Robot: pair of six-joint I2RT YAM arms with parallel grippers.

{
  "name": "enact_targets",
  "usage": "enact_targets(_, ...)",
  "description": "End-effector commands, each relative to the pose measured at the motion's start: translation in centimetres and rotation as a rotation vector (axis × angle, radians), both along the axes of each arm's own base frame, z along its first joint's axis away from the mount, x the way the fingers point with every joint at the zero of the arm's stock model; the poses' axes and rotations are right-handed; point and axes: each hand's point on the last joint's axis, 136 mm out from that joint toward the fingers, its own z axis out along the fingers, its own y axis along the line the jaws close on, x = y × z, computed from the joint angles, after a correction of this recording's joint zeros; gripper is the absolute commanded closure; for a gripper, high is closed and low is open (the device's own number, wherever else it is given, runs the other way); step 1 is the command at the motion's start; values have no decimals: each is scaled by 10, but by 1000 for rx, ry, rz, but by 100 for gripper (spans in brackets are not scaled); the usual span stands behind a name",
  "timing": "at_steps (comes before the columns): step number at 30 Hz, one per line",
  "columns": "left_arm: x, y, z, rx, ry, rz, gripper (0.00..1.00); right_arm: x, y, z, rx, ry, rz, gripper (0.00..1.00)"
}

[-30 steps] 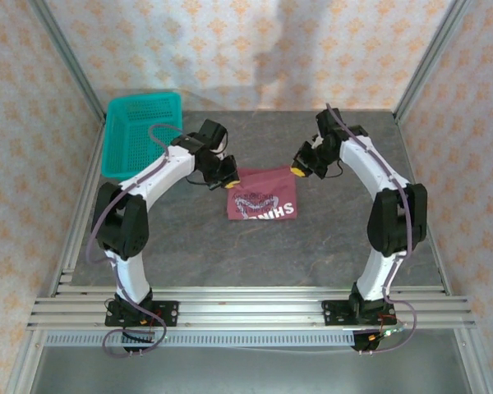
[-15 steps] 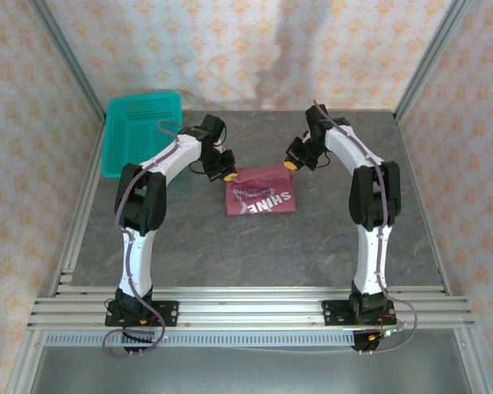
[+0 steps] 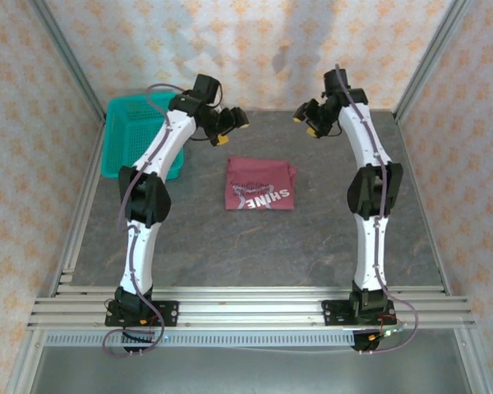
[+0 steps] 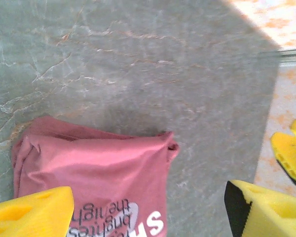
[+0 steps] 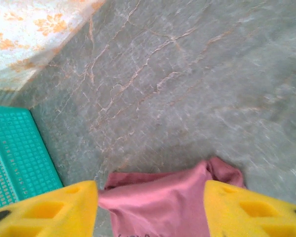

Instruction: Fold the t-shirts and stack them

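The maroon t-shirt (image 3: pixel 260 184) lies folded into a small rectangle at the middle of the table, its white lettering facing up. It also fills the lower left of the left wrist view as the t-shirt (image 4: pixel 96 168), and appears low in the right wrist view as the t-shirt (image 5: pixel 163 197). My left gripper (image 3: pixel 230 130) hangs raised behind the shirt's left side, open and empty. Opposite it, my right gripper (image 3: pixel 309 121) is raised behind the shirt's right side, open and empty too. Yellow fingertips (image 4: pixel 32 212) frame both wrist views.
A teal mesh basket (image 3: pixel 140 131) stands at the table's back left corner and shows as the basket (image 5: pixel 17 158) in the right wrist view. Grey marbled tabletop (image 3: pixel 255 246) surrounds the shirt. Patterned walls and metal frame posts close the table in.
Both grippers have let go of the shirt's far edge and risen back toward the rear wall, opening. The shirt now lies flat and folded on the table.
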Motion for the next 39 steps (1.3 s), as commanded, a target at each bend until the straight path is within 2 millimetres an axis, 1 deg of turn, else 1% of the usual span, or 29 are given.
enact_targets(1,-30,18,65,39,-125,-9,19,-45,-11,39,-90,-90,41,32)
enact_targets(3,-46,24,79,55,-173,-11,18,-66,-11,52,-63,-172,45,26)
enact_targets(4,-54,29,79,72,-184,-7,18,-79,-13,57,-59,-202,47,25)
enact_targets(5,-65,35,87,85,-208,2,17,-92,-14,58,-56,-216,51,24)
enact_targets(7,-85,44,90,110,-239,8,17,-118,-14,55,-30,-230,57,24)
enact_targets(8,-95,47,87,117,-246,11,16,-130,-12,54,-11,-241,65,24)
enact_targets(10,-116,54,86,142,-276,12,16,-156,-13,47,1,-251,78,22)
enact_targets(12,-137,68,80,219,-292,28,14,-179,-16,36,1,-249,82,19)
enact_targets(15,-170,92,73,315,-332,66,1,-209,-19,17,18,-227,75,18)
enact_targets(16,-180,100,69,336,-337,86,0,-218,-20,7,23,-207,70,18)
enact_targets(17,-189,108,65,352,-340,108,0,-228,-22,6,24,-215,63,17)
enact_targets(19,-208,126,58,390,-360,166,0,-244,-30,-4,4,-226,31,12)
enact_targets(21,-224,147,41,456,-363,224,0,-254,-46,-13,-68,-246,-19,3)
enact_targets(22,-231,162,33,495,-350,284,0,-257,-58,-17,-122,-258,-51,0)
enact_targets(24,-240,185,23,593,-337,341,0,-258,-76,-20,-223,-276,-96,1)
enact_targets(26,-243,211,14,718,-320,408,0,-253,-101,-25,-349,-275,-167,1)
enact_targets(27,-241,222,8,765,-312,430,0,-249,-117,-26,-410,-279,-220,1)
enact_targets(28,-236,233,2,802,-306,460,0,-242,-129,-28,-442,-289,-260,1)
enact_targets(29,-229,241,-2,824,-316,484,0,-237,-139,-29,-476,-300,-294,1)
enact_targets(30,-221,249,-6,855,-333,501,0,-229,-154,-32,-526,-321,-345,1)
enact_targets(31,-214,258,-8,890,-348,533,0,-224,-167,-39,-575,-332,-379,1)
enact_targets(32,-208,264,-13,904,-360,556,0,-216,-174,-37,-599,-375,-403,1)
enact_targets(33,-202,273,-21,910,-366,582,0,-212,-184,-44,-650,-385,-430,1)
enact_targets(35,-193,282,-33,920,-385,615,0,-201,-200,-49,-742,-451,-483,1)
enact_targets(37,-189,286,-43,948,-425,615,0,-194,-205,-54,-781,-518,-503,1)
enact_targets(38,-188,287,-43,959,-451,614,0,-191,-206,-52,-784,-560,-517,1)
enact_targets(39,-189,288,-46,972,-472,611,0,-187,-205,-60,-781,-573,-520,1)
